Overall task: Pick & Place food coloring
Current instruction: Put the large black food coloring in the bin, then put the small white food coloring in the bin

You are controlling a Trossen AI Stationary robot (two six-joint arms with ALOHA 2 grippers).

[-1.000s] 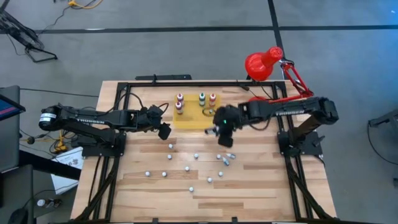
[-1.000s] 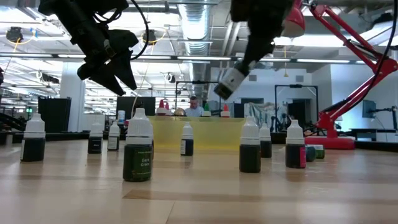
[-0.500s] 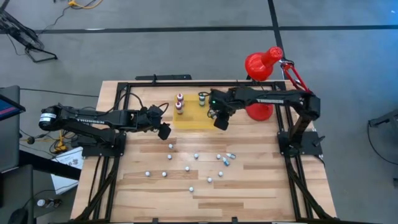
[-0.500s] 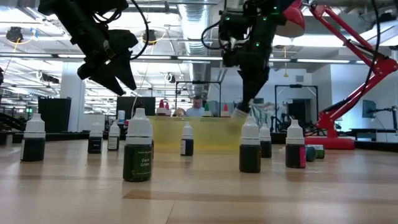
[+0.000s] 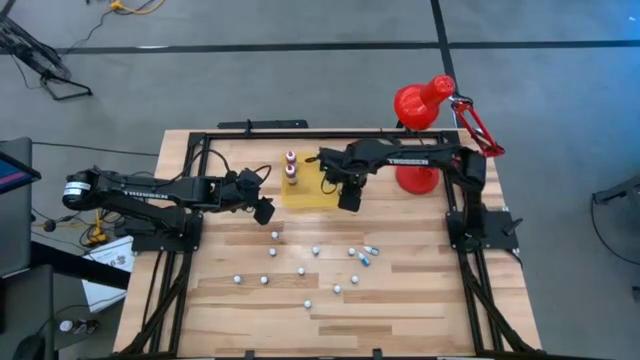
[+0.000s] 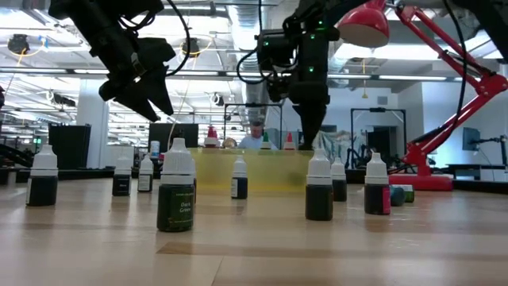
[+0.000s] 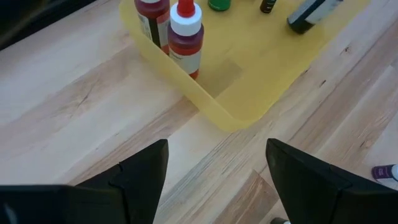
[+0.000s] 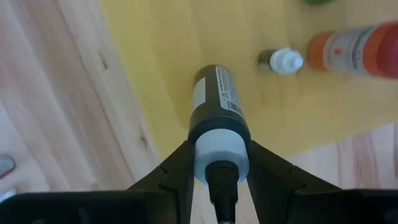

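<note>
Wooden slatted table [image 5: 420, 290] carries the shallow yellow rectangular tray [image 5: 305, 197]. Right gripper [image 5: 349, 194], fingers closed on a dark white-capped dropper bottle [image 8: 217, 118], should lower it upright onto bare tray floor, then release slowly; left gripper [image 7: 214, 171] waits nearby with fingers spread, empty.

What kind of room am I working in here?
Probably an open robotics lab or workshop: exposed ceiling ducts, other framed workstations behind, and a light wooden table inside a black metal frame on grey concrete floor.

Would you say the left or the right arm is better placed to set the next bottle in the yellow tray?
Right. The right gripper already grips a dark bottle above the yellow tray; the left gripper hangs open and empty beside the tray.
</note>
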